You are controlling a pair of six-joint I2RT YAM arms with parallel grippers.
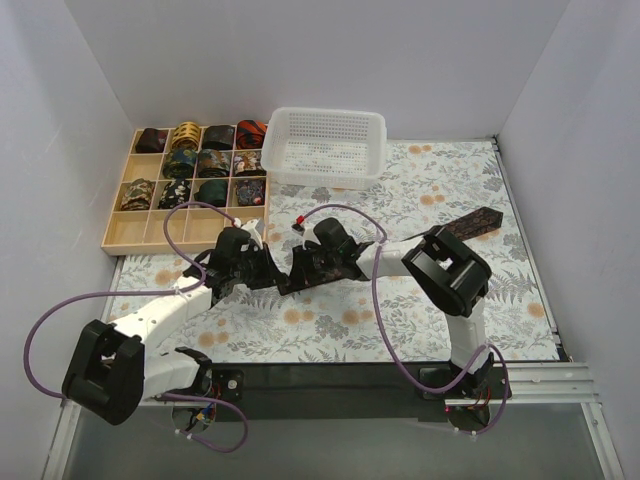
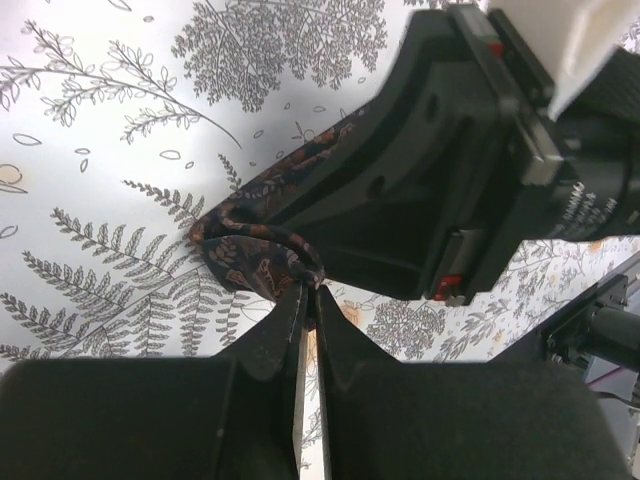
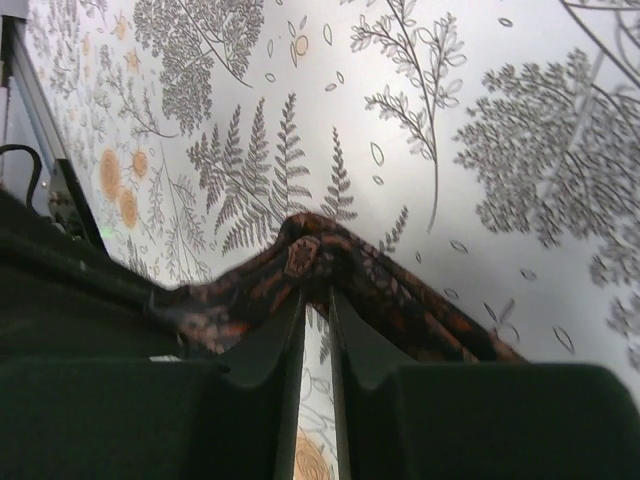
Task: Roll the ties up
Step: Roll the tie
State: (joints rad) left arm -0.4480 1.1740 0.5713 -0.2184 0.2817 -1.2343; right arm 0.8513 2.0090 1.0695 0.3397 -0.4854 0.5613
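Tie (image 2: 245, 255), its end doubled into a small loop on the worktop (image 2: 100, 150), is pinched by the left fingers (image 2: 280, 340) to anchor the roll, while the right fingers (image 3: 270, 340) meet the fold, grip unclear.

- tie (image 1: 476, 222): dark brown-maroon with a small reddish print; close up it looks near black with rust-orange leaf motifs
- cloth (image 1: 430, 190): white, with grey fern and tree print and scattered orange flowers
- basket (image 1: 327, 145): white mesh
- tray (image 1: 125, 232): pale wood
- rolled ties (image 1: 200, 162): mostly dark, black and dark green with small prints; one gold-striped, one red-orange on black, one maroon
- arms (image 1: 450, 265): black joints, white links
- cables (image 1: 375, 295): purple
- walls (image 1: 300, 50): plain pale grey-white
- front strip (image 1: 330, 380): black
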